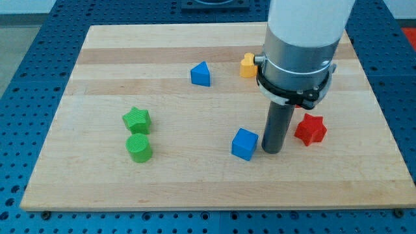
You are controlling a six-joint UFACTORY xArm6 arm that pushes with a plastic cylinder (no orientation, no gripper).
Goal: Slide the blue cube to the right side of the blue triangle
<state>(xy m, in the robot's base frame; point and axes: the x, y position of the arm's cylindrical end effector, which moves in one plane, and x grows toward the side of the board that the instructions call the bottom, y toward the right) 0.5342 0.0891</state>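
Note:
The blue cube (244, 143) lies on the wooden board at the view's lower middle. The blue triangle (201, 74) lies well above it and to its left, near the view's top middle. My tip (271, 151) rests on the board just to the right of the blue cube, very close to its right side. I cannot tell whether it touches the cube. The rod rises from the tip into the arm's large white and grey body.
A red star block (311, 129) lies right of my tip. A yellow block (247, 65) sits partly hidden behind the arm. A green star block (137, 119) and a green cylinder (139, 147) lie at the left. The board's edge (214, 207) runs along the bottom.

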